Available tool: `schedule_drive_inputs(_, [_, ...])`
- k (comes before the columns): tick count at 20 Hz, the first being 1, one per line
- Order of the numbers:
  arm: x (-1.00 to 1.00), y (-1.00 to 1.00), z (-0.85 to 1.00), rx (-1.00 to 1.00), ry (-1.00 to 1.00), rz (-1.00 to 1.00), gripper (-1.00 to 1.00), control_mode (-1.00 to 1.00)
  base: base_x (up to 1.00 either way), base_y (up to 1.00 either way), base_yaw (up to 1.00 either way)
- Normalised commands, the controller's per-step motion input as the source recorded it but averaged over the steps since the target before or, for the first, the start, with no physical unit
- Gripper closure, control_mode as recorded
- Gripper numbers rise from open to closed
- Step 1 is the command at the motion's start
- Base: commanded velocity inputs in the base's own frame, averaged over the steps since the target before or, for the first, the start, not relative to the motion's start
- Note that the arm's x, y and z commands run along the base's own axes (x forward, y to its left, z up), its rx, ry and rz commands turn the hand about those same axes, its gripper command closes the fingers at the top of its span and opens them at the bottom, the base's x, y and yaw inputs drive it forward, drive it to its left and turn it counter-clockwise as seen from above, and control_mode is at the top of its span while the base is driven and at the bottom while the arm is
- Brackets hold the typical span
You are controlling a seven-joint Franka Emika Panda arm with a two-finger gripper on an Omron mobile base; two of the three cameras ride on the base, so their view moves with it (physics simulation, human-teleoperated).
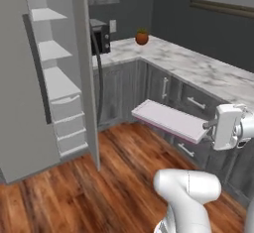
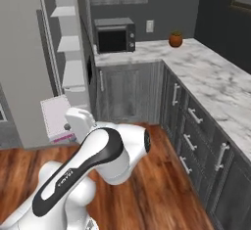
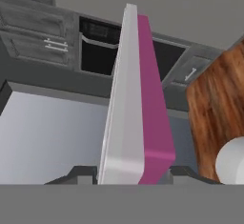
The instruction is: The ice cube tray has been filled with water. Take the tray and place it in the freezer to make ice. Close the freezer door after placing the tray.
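Gripper (image 1: pixel 210 126) clamped on one short end of the ice cube tray (image 1: pixel 168 119), jaws drawn in close against its two faces; seen again in the hand view as gripper (image 3: pixel 136 173), with a dark finger (image 3: pixel 78 173) on either side of the tray's near end. Held out level in the left base view, over the wood floor (image 1: pixel 74 197) and in front of the grey lower cabinets (image 1: pixel 191 103), pale top face up and a pink edge along its underside. Reaches away from the hand toward the freezer (image 1: pixel 54 78), with a clear gap still between its far end and the open compartment. In the hand view, ice cube tray (image 3: pixel 128 104) runs straight up the middle, white face to one side and magenta face to the other, rolled by the camera's tilt.

Stands open at the left of the left base view: white shelves (image 1: pixel 58 83) stacked above, white drawers (image 1: pixel 69 128) below. Freezer door (image 1: pixel 88 73) swung out toward the room, seen nearly edge-on, its long dark curved handle (image 1: pixel 99 73) on the far side. Beyond it, a black microwave (image 1: pixel 101 38) on the marble counter (image 1: pixel 198 68), and a small potted plant (image 1: pixel 142 36) near the counter's corner.

From the right base view, pale end of the ice cube tray (image 2: pixel 56 116) pokes out to the left of the white hand, in front of the freezer (image 2: pixel 24 62)
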Motion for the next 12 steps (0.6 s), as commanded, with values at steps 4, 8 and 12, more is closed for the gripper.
schedule_drive_inputs(4, [0.0,0.0,0.0,0.0,0.0,0.0,1.0,1.0,0.27,0.7,0.0])
schedule_drive_inputs(8, [0.0,0.0,0.0,0.0,0.0,0.0,1.0,1.0,0.36,0.96,0.0])
schedule_drive_inputs(12, [0.0,0.0,0.0,0.0,0.0,0.0,1.0,1.0,0.35,0.98,-0.01])
